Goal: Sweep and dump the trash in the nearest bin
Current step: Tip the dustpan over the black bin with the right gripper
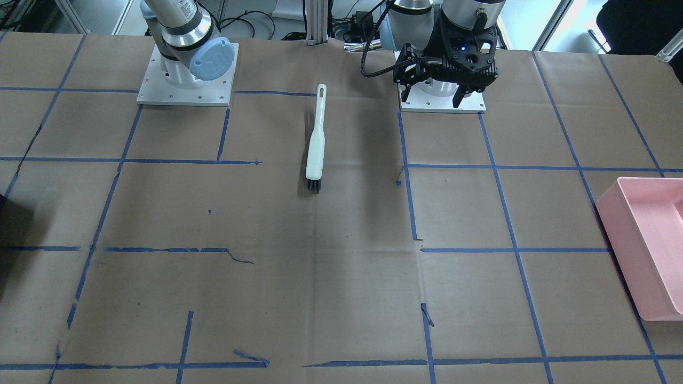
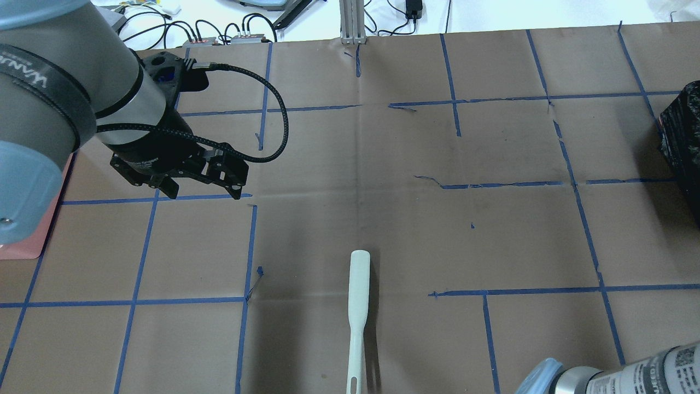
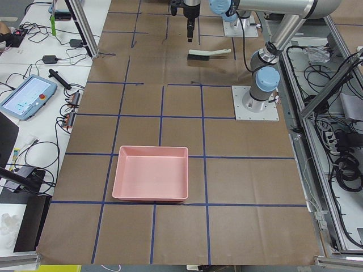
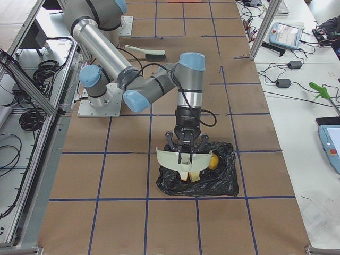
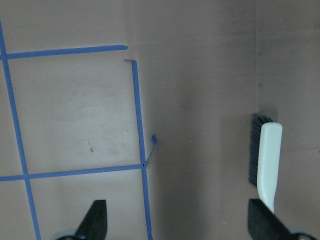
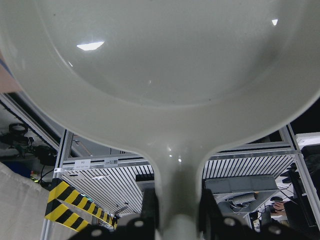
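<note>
Where dustpan (image 4: 178, 157) masks bin (image 4: 226, 183), yellow lump (image 4: 213, 161) peeks.

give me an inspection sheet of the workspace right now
surface: brown paper table, blue tape grid, tape torn in places
job's things: white brush lying flat mid-table; white dustpan held over black bag bin, yellow lump in it; pink bin, nothing seen inside
clutter: nothing seen
pincers: left pincer open, holding nothing, brush beside it; right pincer shut on the dustpan's handle
cables: black braided cable looped at left wrist
surroundings: tablet and wires on side bench
</note>
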You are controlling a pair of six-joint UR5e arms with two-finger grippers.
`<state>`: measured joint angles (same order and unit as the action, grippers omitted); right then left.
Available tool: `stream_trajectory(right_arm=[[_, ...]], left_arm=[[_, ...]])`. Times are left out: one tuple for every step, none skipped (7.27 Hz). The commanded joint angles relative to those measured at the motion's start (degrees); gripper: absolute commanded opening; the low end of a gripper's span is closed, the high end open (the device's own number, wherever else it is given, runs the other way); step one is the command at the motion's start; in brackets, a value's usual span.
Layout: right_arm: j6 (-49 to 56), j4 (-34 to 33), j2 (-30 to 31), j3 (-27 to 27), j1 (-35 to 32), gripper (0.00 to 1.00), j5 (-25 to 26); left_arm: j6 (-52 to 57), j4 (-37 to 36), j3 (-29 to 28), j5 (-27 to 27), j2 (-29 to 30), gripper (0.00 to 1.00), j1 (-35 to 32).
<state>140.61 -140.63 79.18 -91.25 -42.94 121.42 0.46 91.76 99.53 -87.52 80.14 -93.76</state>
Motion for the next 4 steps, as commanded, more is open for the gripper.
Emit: stream_trajectory(right_arm=[[-6.90,0.44,6.84,-8.75,-2.04,0.00,-3.63],[-9.28,0.97,7.74,-9.38,-3.97,0.00,-3.73],[-10.96,1.32,8.01,-9.39,-6.34,0.00,-3.73],[-14.72,2.63,8.09,-9.39,-8.89,0.00,-3.73]], left_arm=[[-0.02,0.00,0.05,0.07,0.10,1.00,-0.02],[0.07,0.00,0.05,0.07,0.19,1.00,-0.02],[0.07,0.00,0.13,0.25,0.28,1.00,0.07],[-0.02,0.00,0.22,0.34,0.19,1.00,-0.02]])
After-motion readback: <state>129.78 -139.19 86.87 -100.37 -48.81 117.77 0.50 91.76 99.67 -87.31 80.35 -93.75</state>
